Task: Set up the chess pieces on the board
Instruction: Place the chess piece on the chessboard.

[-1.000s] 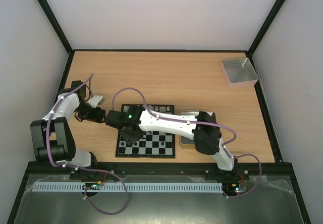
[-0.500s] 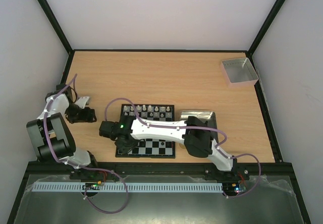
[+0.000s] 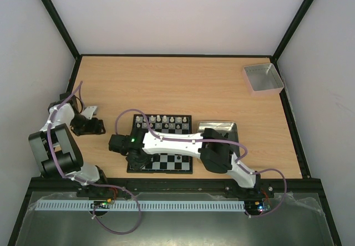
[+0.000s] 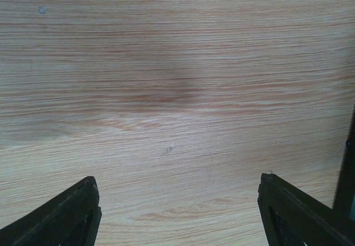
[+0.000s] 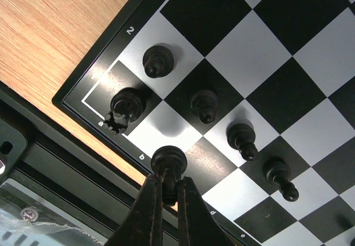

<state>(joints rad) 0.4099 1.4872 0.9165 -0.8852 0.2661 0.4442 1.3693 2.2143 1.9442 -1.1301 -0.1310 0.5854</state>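
While the right arm (image 3: pixel 177 141) is stretching over the small black-and-white chequered chessboard (image 3: pixel 173 160) in the top view, the right gripper (image 3: pixel 135 158) is sitting at the board's near-left corner. Tiny white chess pieces (image 3: pixel 164 122) are standing in a row along the board's far edge. The left gripper (image 3: pixel 97 126) is hanging well apart from the board's left side. A shallow rectangular metal tin (image 3: pixel 228 126) is lying just beside the board's right edge. A grey square tray (image 3: pixel 263 78) is sitting well apart to the board's far right.

Left wrist view: the left gripper (image 4: pixel 177 179) is gaping wide, gripping nothing, over the bare wooden table (image 4: pixel 177 80).

Right wrist view: the right gripper (image 5: pixel 170 180) is pinching a black round-topped chess piece (image 5: pixel 169 158) at the board's near edge by the letter b. Cannot tell whether the piece is touching the board. A black rook (image 5: pixel 125 106) is standing on the board's corner square. Four black pawns (image 5: pixel 204 105) are lining the next row in.
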